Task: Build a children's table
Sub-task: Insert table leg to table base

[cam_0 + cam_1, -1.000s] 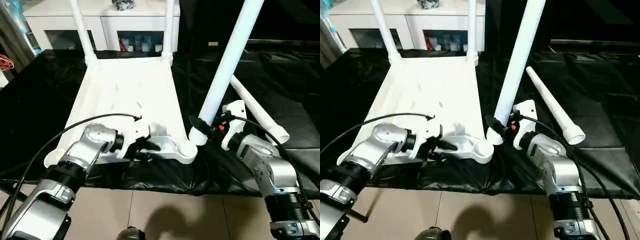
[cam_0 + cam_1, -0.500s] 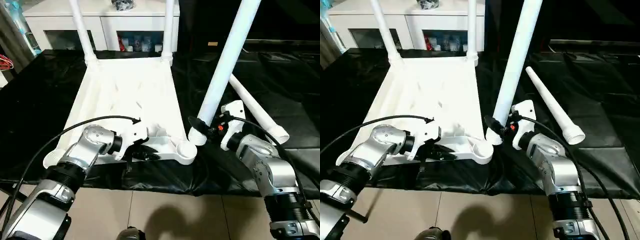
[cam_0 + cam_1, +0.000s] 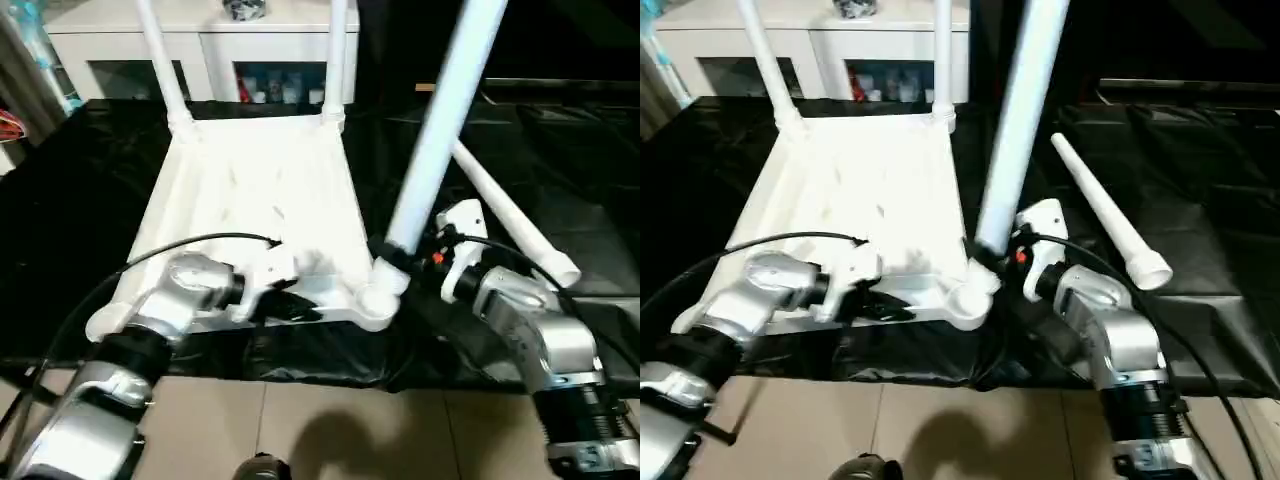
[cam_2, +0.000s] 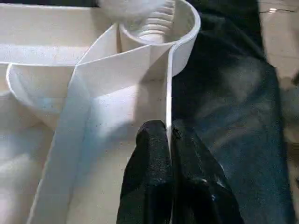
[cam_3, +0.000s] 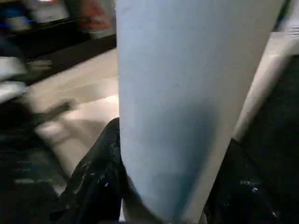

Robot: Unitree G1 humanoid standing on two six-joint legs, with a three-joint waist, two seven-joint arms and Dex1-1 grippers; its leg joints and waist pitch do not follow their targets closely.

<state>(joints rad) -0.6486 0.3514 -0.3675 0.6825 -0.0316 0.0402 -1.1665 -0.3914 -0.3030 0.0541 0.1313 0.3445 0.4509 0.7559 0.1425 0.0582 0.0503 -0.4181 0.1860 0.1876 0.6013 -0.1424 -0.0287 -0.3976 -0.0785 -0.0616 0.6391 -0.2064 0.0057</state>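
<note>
The white tabletop (image 3: 260, 190) lies upside down on the black-covered bench. Two legs (image 3: 160, 60) (image 3: 337, 55) stand in its far corner sockets. My left gripper (image 4: 167, 133) is shut on the thin near rim wall (image 4: 168, 88), close to the near right socket (image 3: 375, 298). A third leg (image 3: 435, 130) leans slightly to the right, with my right gripper (image 3: 385, 255) shut on it just above its lower end; the black fingers (image 5: 93, 186) hug the tube (image 5: 187, 93). The threaded end (image 4: 152, 28) is over that socket's edge. A fourth leg (image 3: 515, 225) lies loose on the cloth to the right.
A white cabinet (image 3: 200, 50) with glass-fronted doors stands behind the bench. The black cloth (image 3: 80, 180) hangs over the bench's front edge, with tiled floor (image 3: 330, 430) below. A black cable (image 3: 180, 245) arcs over my left forearm.
My left gripper has closed onto the tabletop's near rim. My right arm has carried the leg's lower end leftward, from beside the near right socket to over its edge.
</note>
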